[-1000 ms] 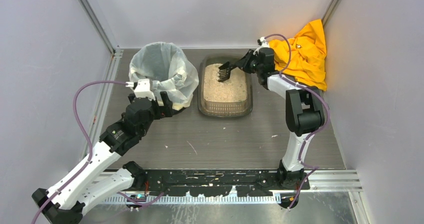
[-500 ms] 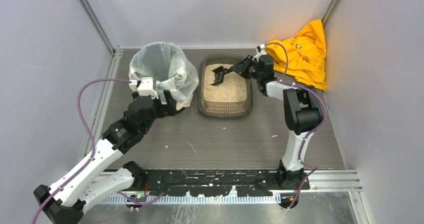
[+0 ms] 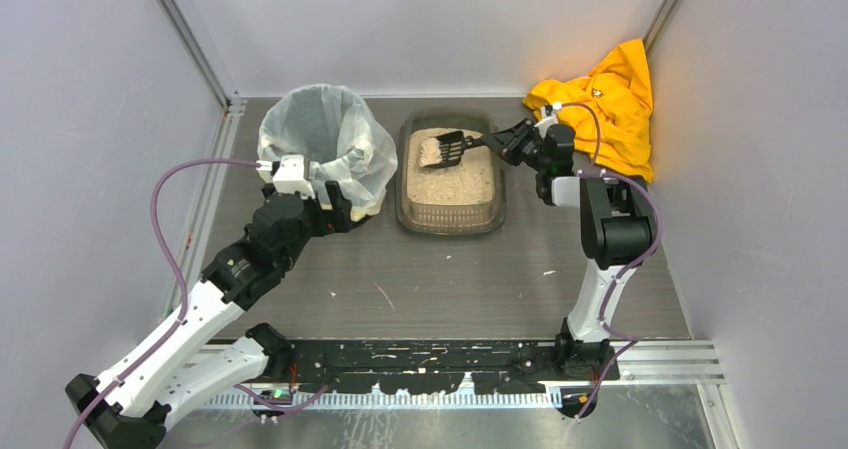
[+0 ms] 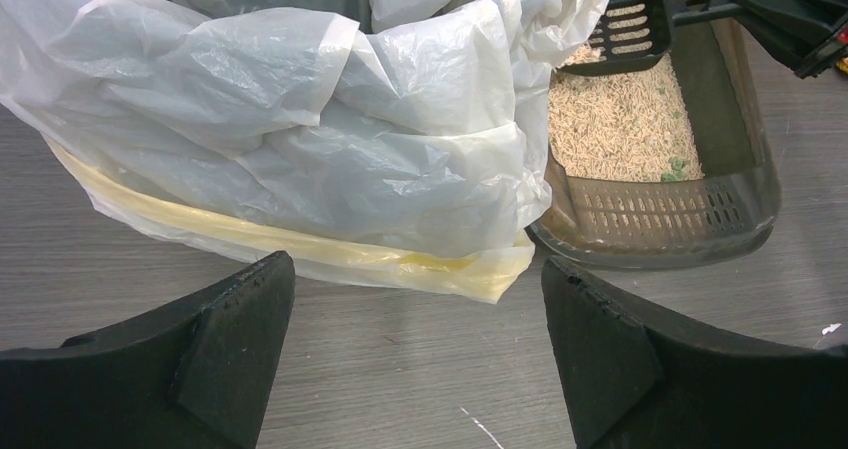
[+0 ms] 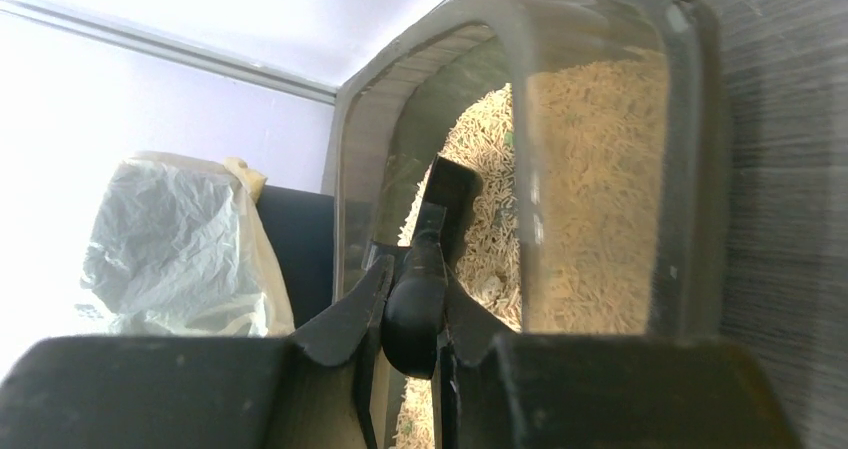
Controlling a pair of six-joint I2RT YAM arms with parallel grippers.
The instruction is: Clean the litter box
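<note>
Black-and-white arms [image 3: 200,309] carry purple cables [image 3: 210,161], black fingers [image 4: 200,359].

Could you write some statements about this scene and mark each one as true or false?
1. The right gripper holds the scoop. True.
2. The scoop is empty. False: it carries litter.
3. The bin stands left of the litter box. True.
4. The left gripper is shut on the bin. False: its jaws are open, holding nothing.
5. The yellow cloth lies in the litter box. False: it lies in the far right corner.
</note>
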